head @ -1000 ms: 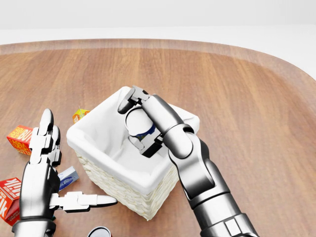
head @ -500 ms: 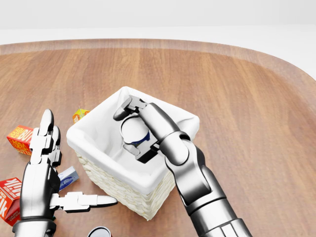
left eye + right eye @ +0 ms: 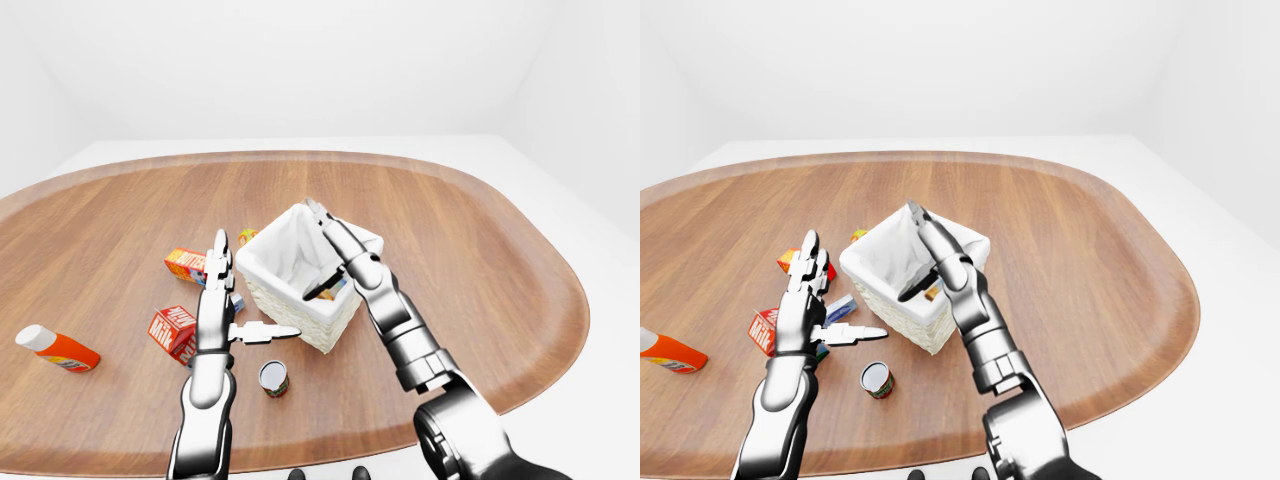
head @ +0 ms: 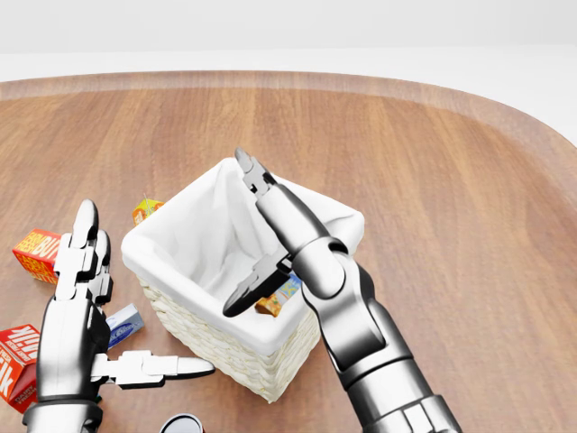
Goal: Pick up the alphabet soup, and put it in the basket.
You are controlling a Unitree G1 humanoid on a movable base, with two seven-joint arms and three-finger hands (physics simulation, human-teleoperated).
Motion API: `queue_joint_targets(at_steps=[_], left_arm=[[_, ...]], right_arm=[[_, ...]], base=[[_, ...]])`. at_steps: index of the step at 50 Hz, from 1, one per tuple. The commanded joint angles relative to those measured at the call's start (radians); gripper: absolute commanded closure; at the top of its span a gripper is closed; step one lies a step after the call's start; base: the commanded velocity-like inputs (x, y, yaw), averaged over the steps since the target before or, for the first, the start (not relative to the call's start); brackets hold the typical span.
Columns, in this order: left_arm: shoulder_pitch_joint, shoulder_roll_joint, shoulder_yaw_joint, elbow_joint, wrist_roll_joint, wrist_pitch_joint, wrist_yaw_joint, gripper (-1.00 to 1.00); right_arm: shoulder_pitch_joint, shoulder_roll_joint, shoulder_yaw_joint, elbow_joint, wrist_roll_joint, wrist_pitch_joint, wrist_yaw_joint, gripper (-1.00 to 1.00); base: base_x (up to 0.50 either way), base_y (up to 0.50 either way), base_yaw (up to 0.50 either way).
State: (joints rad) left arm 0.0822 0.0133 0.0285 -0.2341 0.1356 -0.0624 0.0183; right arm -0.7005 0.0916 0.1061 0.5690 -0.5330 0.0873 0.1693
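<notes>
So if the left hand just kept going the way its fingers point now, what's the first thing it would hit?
Probably the orange-red carton just beyond the fingertips of the left hand in the head view, though depth is hard to judge. The hand is open and flat, left of the basket.

We see a warm brown wood-grain tabletop [image 4: 433, 180] carrying a cream woven basket [image 4: 225, 356] with a plain white cloth lining, and inside it the alphabet soup [image 4: 278, 298] shows a patch of blue, white and orange label. Both hands are smooth matte white to grey, the right hand [image 4: 261, 239] with dark fingers [image 4: 248, 293] (nearly black in shadow) and the left hand [image 4: 77, 298] pale grey. To the left lie red-and-orange boxes [image 3: 172, 330] with white lettering, a small blue-and-white carton [image 4: 123, 325], an orange bottle [image 3: 58, 348] with a white cap, and a can [image 3: 273, 377] with a dark top.
</notes>
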Motion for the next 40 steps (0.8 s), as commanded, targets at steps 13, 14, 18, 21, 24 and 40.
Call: queue_joint_targets(at_steps=[13, 14, 18, 21, 24, 40], left_arm=[[0.001, 0.0, -0.002, 0.004, 0.002, -0.004, 0.001, -1.0], [0.002, -0.001, -0.002, 0.002, 0.002, -0.002, 0.001, -1.0], [0.0, 0.0, -0.002, 0.008, 0.003, -0.006, 0.002, -1.0], [-0.002, 0.0, -0.001, 0.012, 0.002, -0.008, 0.002, -1.0], [-0.002, 0.0, -0.001, 0.01, 0.002, -0.006, 0.002, -1.0], [-0.004, 0.0, 0.0, 0.013, 0.002, -0.008, 0.003, -1.0]], right_arm=[[-0.014, -0.001, -0.01, -0.119, 0.014, 0.0, 0.033, -1.0], [-0.015, -0.001, -0.011, -0.139, 0.019, 0.0, 0.037, -1.0], [-0.01, -0.002, -0.006, -0.182, 0.02, 0.0, 0.044, -1.0], [-0.032, -0.002, -0.015, -0.264, 0.039, 0.0, 0.055, -1.0], [-0.04, -0.005, -0.016, -0.298, 0.048, 0.0, 0.058, -1.0], [-0.068, -0.013, -0.024, -0.422, 0.121, 0.0, 0.028, -1.0]], base=[[0.0, 0.0, 0.0], [0.0, 0.0, 0.0], [0.0, 0.0, 0.0], [0.0, 0.0, 0.0], [0.0, 0.0, 0.0], [0.0, 0.0, 0.0]])
